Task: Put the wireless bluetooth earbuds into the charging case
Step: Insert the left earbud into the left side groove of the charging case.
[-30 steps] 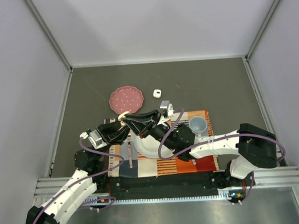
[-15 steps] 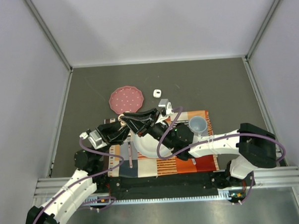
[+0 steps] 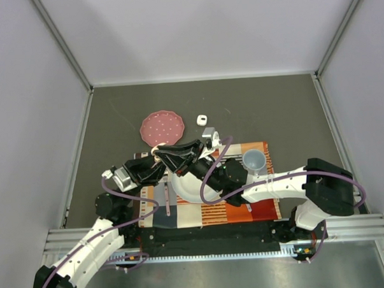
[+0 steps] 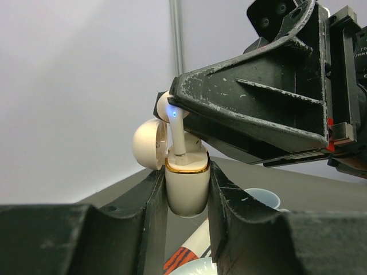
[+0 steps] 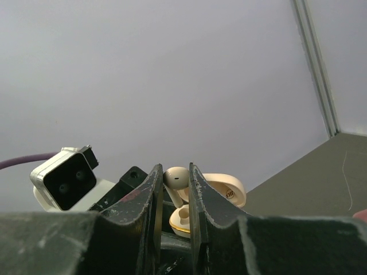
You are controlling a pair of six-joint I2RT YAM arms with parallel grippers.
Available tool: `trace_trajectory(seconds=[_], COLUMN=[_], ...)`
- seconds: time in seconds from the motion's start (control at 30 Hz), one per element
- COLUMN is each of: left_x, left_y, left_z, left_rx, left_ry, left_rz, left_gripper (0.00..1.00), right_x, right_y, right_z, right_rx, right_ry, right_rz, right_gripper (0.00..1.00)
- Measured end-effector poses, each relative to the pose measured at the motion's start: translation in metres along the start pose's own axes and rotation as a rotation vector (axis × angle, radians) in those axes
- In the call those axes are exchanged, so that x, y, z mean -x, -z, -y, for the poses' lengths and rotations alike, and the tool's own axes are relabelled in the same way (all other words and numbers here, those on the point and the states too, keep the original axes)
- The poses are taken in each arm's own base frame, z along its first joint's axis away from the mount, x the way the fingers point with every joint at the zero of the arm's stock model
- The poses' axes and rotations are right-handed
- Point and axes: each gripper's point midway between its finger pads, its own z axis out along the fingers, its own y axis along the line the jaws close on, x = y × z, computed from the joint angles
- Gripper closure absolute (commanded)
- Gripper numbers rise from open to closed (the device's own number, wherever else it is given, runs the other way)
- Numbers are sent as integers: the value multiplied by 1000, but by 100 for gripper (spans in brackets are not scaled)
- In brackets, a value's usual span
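Observation:
The charging case [image 4: 186,189] is cream with a gold rim, and its lid [image 4: 150,143] hangs open to the left. My left gripper [image 4: 186,172] is shut on the case body and holds it upright above the table. A pale peach earbud [image 4: 175,123] stands over the case with its stem down in the case opening and a blue light on it. My right gripper [image 5: 175,172] is shut on this earbud [image 5: 176,177] by its head, right above the case [image 5: 182,222]. In the top view both grippers meet at the case [image 3: 157,148].
A pink plate [image 3: 162,127] lies just beyond the grippers, with a small white object [image 3: 202,119] to its right. Under the arms a striped mat [image 3: 246,205] carries a white bowl [image 3: 187,187] and a pale blue cup [image 3: 254,158].
The right arm has eased slightly to the left. Both grippers stay together at the case with the same grips.

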Motion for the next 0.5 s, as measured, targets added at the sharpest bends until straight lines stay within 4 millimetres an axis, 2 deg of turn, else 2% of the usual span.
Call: trace_trajectory(seconds=[0.5], left_x=[2], left_y=[1], left_z=[-3], left_rx=[18], left_ry=[-1], left_rz=[6], left_gripper=[100], right_x=[-3], right_y=[3], right_z=[2], right_rx=[-6], right_ry=[-11], right_rz=[-5], right_gripper=[100])
